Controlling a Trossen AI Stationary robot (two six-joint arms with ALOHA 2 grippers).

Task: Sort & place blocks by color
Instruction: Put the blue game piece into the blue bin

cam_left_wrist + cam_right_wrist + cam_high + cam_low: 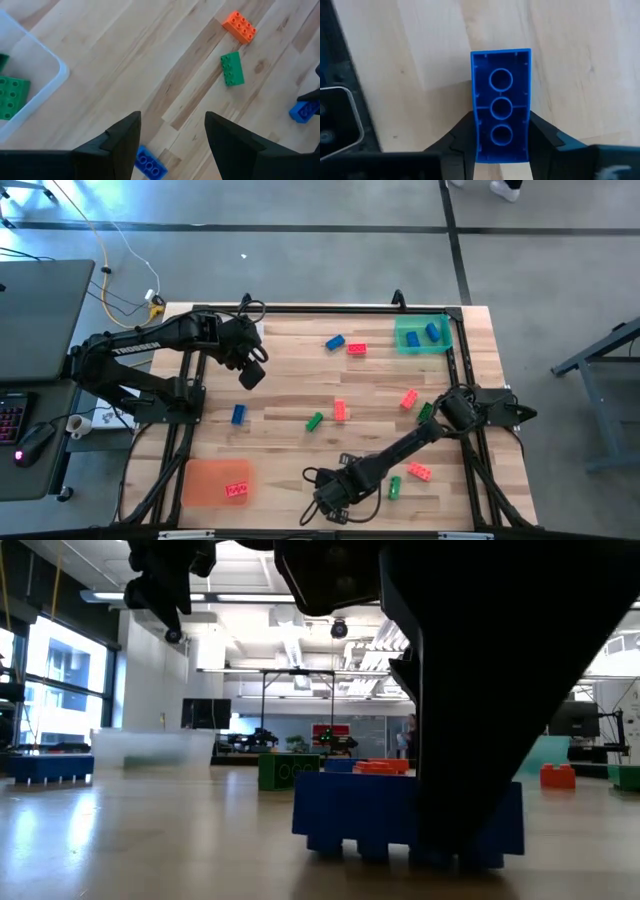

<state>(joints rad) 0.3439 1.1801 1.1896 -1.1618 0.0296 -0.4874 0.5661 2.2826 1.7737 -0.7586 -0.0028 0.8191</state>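
right gripper [501,145] is down at the near edge of the table [290,395], a little left of centre, and its two fingers are pressed against the long sides of a blue block [501,105] that lies upside down, hollow underside and three round tubes facing the wrist camera. in the low view that same blue block sits on the wood with the dark gripper body right over it. the left gripper [172,132] hangs over the far left part of the table, fingers spread apart with nothing between them; below it on the wood lies another blue block [238,414]. near the middle of the table a green block [314,421] and a red block [340,410] lie close together. further right there is a red one [408,399], and on the near right a red one [419,472] with a green one [395,487] just beside it. toward the far side a blue block [334,342] and a red block [356,349] lie side by side. the green tray [421,347] in the far right corner has two blue blocks [432,331] in it. the orange tray [205,480] at the near left carries one red block [236,491]. the left wrist view also catches the corner of a clear tray [50,70] with a green block [12,97] inside.
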